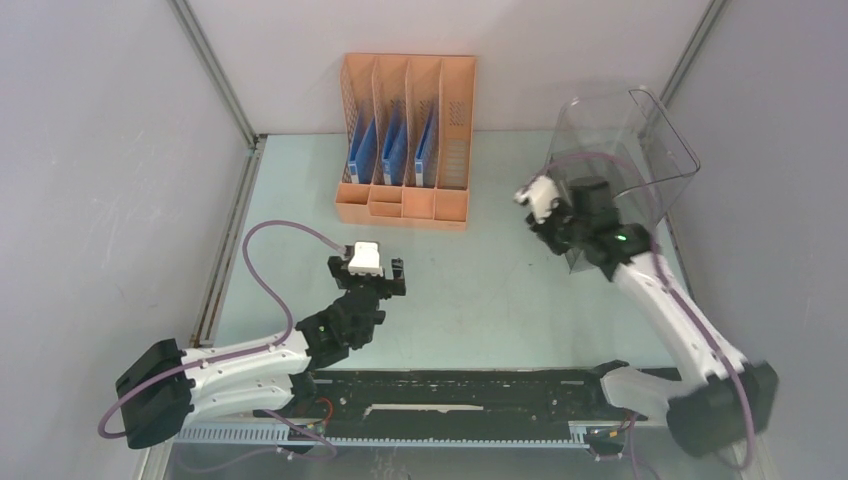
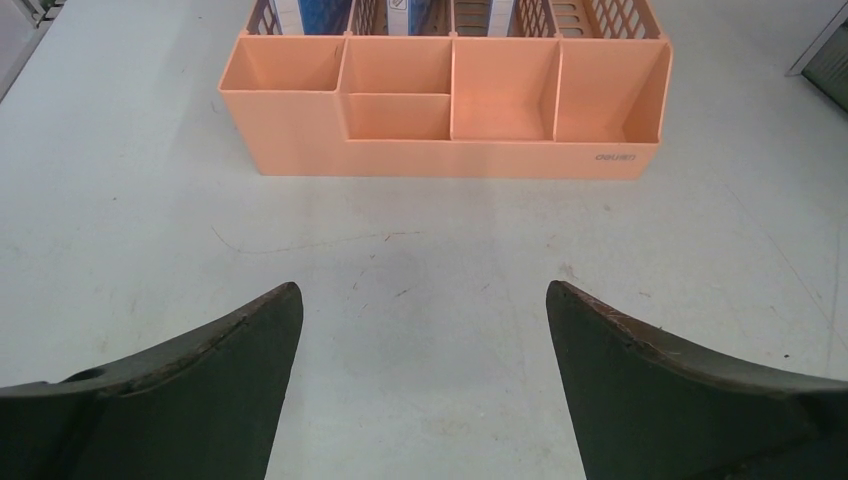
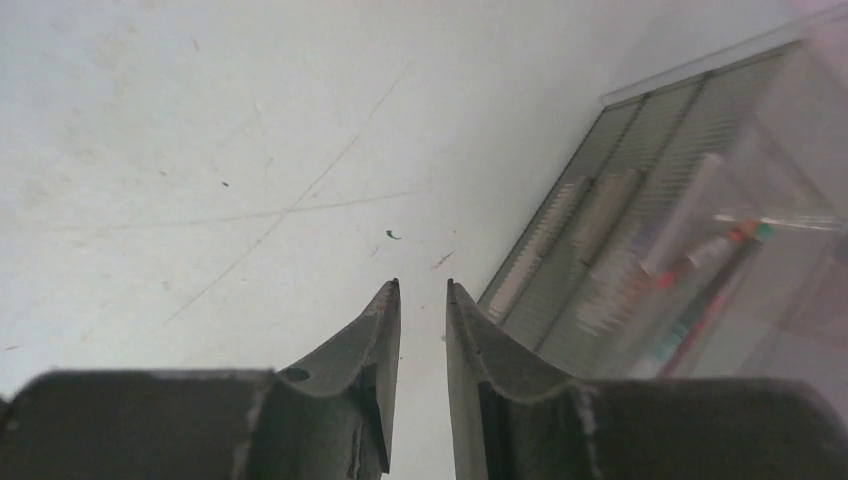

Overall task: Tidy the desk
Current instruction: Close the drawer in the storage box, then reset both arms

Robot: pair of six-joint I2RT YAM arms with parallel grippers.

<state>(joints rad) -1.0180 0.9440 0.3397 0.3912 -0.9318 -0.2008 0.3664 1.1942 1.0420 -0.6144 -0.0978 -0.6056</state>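
Across the back of the pale green bench [image 1: 480, 290] I saw an orange file rack [image 1: 405, 140] set against the rear wall. A clear plastic bin [image 1: 640, 140] stood in the right rear corner. The bench itself ran between grey walls from that back wall down to the black rail [image 1: 450, 385] at my end.

From above, the right arm's wrist crossed in front of the lower part of the bin and hid it. A purple cable [image 1: 290, 235] looped over the bench beside the left arm.

The overhead camera showed blue folders [image 1: 362, 150] upright in the three left slots of the rack. The left wrist camera showed instead the low compartments along the rack's front. It faced them squarely, and the left tool [image 2: 420, 295] was spread wide over bare bench with nothing between its fingers.

The right wrist camera gave me what the overhead could not. The bin's ribbed wall lay just right of the right tool [image 3: 423, 290], and through it I made out pens [image 3: 700, 260], blurred, lying inside. That tool's fingers stood only a narrow slit apart and gripped nothing.
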